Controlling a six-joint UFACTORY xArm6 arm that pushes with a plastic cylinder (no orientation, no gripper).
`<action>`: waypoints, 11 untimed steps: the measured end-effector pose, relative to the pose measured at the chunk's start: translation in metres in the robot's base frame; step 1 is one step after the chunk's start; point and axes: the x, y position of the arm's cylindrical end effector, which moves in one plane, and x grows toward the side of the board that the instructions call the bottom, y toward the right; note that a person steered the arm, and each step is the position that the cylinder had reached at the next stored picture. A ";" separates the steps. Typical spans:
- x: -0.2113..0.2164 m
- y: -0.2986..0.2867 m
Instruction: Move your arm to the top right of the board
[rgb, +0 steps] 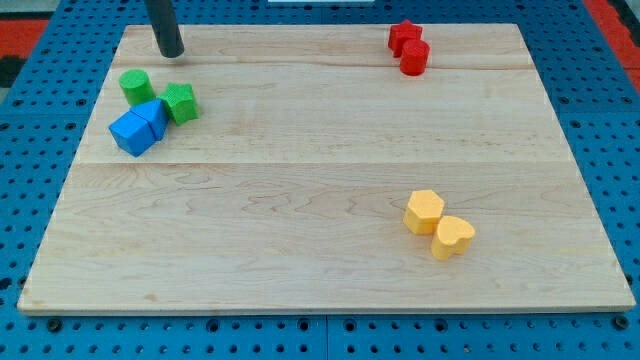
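My tip (172, 53) rests on the wooden board (320, 200) near its top left corner. It stands apart from every block, a little above a green cylinder (136, 86) and a green star-shaped block (181, 102). Two blue blocks (138, 127) sit touching each other just below the green ones. At the view's top right, a red star-shaped block (404, 35) touches a red cylinder (415, 58). The board's top right corner (505, 35) lies to the right of the red pair.
A yellow hexagonal block (423, 211) and a yellow heart-shaped block (453, 237) touch each other at the lower right. A blue pegboard surface (610, 120) surrounds the board on all sides.
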 end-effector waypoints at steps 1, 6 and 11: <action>-0.007 0.010; 0.042 0.282; -0.029 0.354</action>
